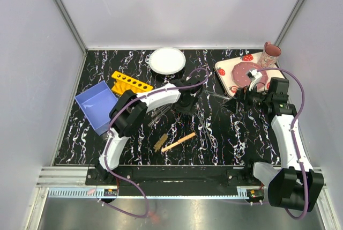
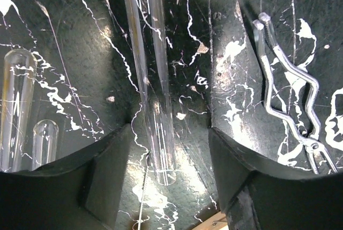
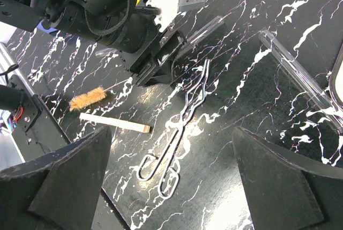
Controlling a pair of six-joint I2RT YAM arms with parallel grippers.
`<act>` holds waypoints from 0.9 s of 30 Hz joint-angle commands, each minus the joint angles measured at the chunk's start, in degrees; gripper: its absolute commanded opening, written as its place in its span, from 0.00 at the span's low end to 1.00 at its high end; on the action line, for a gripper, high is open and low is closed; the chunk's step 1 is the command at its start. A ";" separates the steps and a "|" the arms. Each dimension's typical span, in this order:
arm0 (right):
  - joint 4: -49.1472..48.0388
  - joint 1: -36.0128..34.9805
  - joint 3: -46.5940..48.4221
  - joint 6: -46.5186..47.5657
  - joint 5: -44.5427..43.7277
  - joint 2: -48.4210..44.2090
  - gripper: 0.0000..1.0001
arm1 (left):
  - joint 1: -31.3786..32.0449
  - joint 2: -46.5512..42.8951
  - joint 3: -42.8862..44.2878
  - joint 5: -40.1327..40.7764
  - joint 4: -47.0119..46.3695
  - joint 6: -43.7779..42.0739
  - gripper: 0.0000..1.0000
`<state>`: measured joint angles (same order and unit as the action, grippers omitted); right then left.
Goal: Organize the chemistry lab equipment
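Note:
My left gripper [image 2: 169, 133] is low over the black marbled table, open, with one slender clear tube [image 2: 155, 106] lying lengthwise between its fingers and a gap on each side. Two more clear tubes [image 2: 16, 106] lie to its left, and the metal tongs [image 2: 289, 96] to its right. My right gripper [image 3: 171, 133] hangs wide open to the right of the tongs [image 3: 179, 128], holding nothing. Another clear tube [image 3: 300, 74] lies to its left. The brown brush [image 1: 161, 142] and the pale wooden stick [image 1: 178, 142] lie near the front. The yellow rack [image 1: 130, 83] stands at the back left.
A blue bin [image 1: 97, 105] sits left of the rack. A round white plate [image 1: 166, 59] is at the back middle. The strawberry tray [image 1: 225, 74] with a pink cup [image 1: 270, 54] is at the back right, close behind the right arm.

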<state>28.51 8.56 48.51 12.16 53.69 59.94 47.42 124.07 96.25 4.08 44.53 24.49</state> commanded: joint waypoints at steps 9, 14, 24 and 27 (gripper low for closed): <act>-1.71 0.50 -0.17 -0.56 2.03 -1.93 1.00 | 0.22 1.44 3.51 2.42 0.12 0.03 0.43; -1.79 0.58 -0.17 -0.56 2.21 -2.29 1.00 | 0.22 2.31 3.77 2.78 -0.85 0.03 0.37; -1.79 0.67 -0.44 -0.47 2.56 -2.55 1.00 | -0.13 0.82 3.95 3.83 -2.87 0.29 0.22; -1.79 0.67 -0.44 -0.56 2.82 -2.55 1.00 | -0.66 -1.01 2.81 3.83 -4.27 0.64 0.21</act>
<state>28.32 8.86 48.23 11.94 54.78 58.50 47.33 125.49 98.24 6.33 43.53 24.36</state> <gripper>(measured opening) 0.994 0.249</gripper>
